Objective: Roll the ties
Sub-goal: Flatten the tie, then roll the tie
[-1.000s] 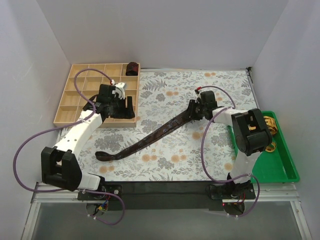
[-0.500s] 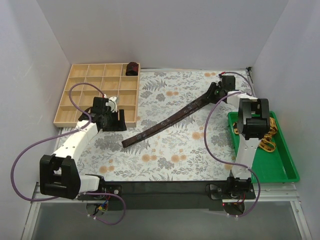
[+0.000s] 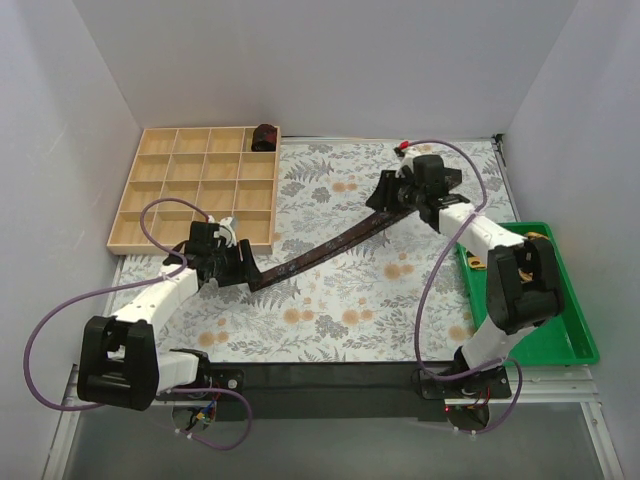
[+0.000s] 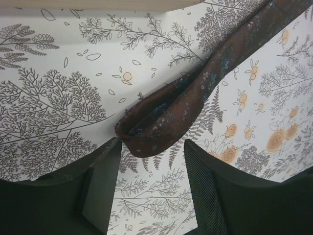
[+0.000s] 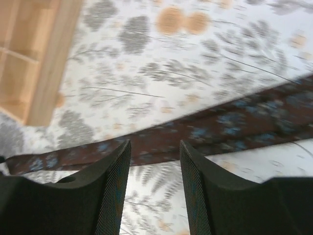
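A long dark maroon tie (image 3: 320, 245) lies diagonally on the floral cloth. Its folded lower end (image 4: 151, 129) sits just ahead of my left gripper (image 4: 151, 147), which is open and low over the cloth; in the top view the left gripper (image 3: 243, 270) is at the tie's near-left end. My right gripper (image 3: 388, 193) is open over the tie's far end, and the tie (image 5: 220, 125) runs across just beyond its fingertips (image 5: 120, 161). A small dark rolled bundle (image 3: 264, 136) sits in a back cell of the wooden organizer (image 3: 160, 195). A yellow patterned tie (image 3: 541, 250) lies in the green tray (image 3: 560, 340).
The wooden organizer's corner (image 5: 46, 73) lies left of the tie. The green tray stands at the right table edge. White walls close in the back and sides. Purple cables (image 3: 430, 290) loop from both arms.
The tie was dragged up and to the right. My left gripper came down from the organizer to the tie's lower end. My right gripper swung right, then back left, and now stands open.
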`<state>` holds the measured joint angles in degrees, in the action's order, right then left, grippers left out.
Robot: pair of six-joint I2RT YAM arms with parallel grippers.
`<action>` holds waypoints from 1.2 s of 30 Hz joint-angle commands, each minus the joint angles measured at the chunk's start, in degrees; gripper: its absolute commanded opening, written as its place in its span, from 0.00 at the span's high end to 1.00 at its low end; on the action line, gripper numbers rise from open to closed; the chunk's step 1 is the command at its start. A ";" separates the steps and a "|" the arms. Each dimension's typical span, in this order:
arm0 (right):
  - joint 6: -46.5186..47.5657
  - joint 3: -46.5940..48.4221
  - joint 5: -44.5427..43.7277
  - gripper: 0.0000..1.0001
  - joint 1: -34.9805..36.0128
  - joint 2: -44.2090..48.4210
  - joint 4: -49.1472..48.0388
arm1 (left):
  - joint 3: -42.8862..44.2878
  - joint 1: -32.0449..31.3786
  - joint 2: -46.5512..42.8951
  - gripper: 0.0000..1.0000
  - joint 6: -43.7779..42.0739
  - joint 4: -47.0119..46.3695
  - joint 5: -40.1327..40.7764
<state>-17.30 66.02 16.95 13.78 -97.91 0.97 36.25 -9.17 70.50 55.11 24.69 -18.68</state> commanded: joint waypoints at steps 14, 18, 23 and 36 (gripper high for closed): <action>-6.95 -2.21 2.55 0.60 33.14 -8.25 -24.96 | -8.91 -1.11 -0.27 0.64 4.39 -9.83 -0.94; -9.85 -5.09 1.77 0.65 35.52 -11.07 -27.94 | -8.91 -1.90 -0.19 0.66 4.22 -9.66 0.13; -12.58 -10.46 1.07 0.72 35.53 -12.48 -31.29 | -8.13 -2.70 -1.15 0.66 3.95 -7.91 1.54; -12.24 -14.69 0.28 0.76 35.70 -7.05 -31.56 | -10.85 -2.78 -9.24 0.61 9.84 -6.49 2.95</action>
<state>-30.63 51.55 18.11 49.21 -109.60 -28.82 26.17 -11.57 63.09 63.35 17.96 -16.27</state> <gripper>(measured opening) 0.236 0.390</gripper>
